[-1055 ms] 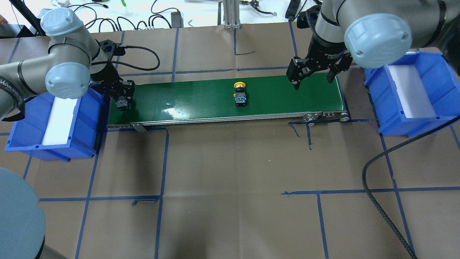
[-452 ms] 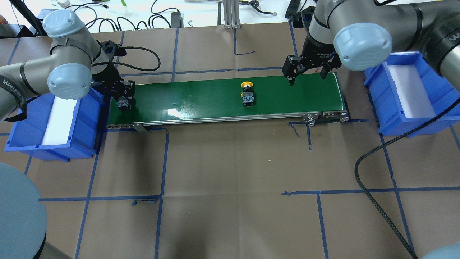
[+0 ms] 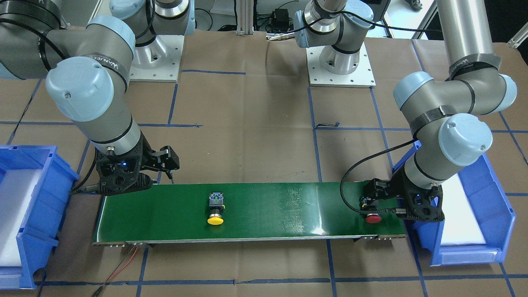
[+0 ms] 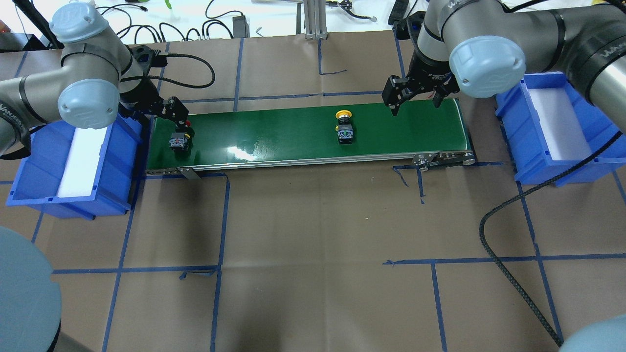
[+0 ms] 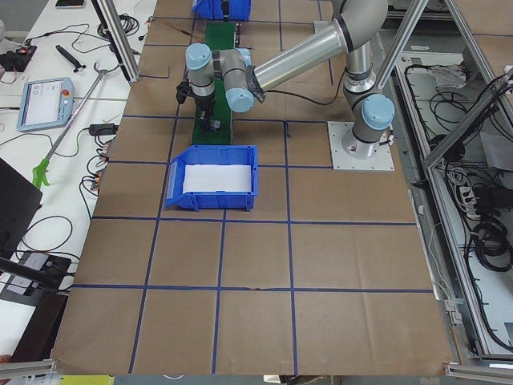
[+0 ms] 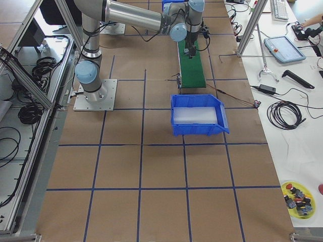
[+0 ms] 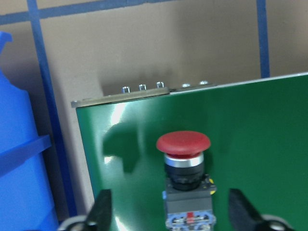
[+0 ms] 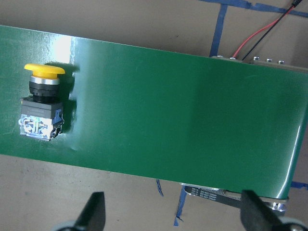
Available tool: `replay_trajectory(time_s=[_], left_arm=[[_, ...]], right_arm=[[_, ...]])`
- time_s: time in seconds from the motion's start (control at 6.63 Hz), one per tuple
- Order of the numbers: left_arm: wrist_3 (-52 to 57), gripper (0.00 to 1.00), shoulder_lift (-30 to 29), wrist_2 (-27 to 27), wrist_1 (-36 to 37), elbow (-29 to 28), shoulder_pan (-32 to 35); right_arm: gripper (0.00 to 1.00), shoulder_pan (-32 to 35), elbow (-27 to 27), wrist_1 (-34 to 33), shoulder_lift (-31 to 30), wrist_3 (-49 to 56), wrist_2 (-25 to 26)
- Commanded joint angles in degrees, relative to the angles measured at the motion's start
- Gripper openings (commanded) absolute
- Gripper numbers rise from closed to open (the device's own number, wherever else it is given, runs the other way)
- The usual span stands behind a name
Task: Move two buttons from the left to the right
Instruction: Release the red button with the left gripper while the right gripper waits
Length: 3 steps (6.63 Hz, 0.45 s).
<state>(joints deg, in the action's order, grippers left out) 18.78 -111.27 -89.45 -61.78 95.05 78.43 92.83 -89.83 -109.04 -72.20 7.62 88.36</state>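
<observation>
Left end of green conveyor belt (image 4: 274, 129): red-capped black-grey push-button (image 7: 184, 144) between spread left fingers (image 7: 102, 211), untouched. Mid-belt: yellow-capped push-button (image 4: 344, 128). Spread right fingers (image 8: 95, 211) hover over belt's right part.

Green belt (image 3: 280, 210) bears yellow button (image 3: 215, 208), red button (image 3: 373, 218).

The yellow-capped button (image 4: 345, 128) lay on its side near the middle of the green belt (image 4: 274, 132), cap toward 12 o'clock seen from overhead. The red-capped button (image 4: 179, 139) lay likewise at the belt's 9 o'clock end.
</observation>
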Motion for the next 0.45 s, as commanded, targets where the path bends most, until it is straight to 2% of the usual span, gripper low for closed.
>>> replay_trajectory(time_s=[0.0, 0.3], left_arm=[[0.0, 1.0, 2.4, -0.4, -1.5, -1.3, 0.1], [-0.1, 1.0, 3.6, -0.5, -5.7, -2.8, 0.1]], right_arm=[[1.0, -0.2, -0.2, -3.6, 2.1, -0.1, -0.1], [1.0, -1.9, -0.4, -3.6, 1.0, -0.1, -0.9]])
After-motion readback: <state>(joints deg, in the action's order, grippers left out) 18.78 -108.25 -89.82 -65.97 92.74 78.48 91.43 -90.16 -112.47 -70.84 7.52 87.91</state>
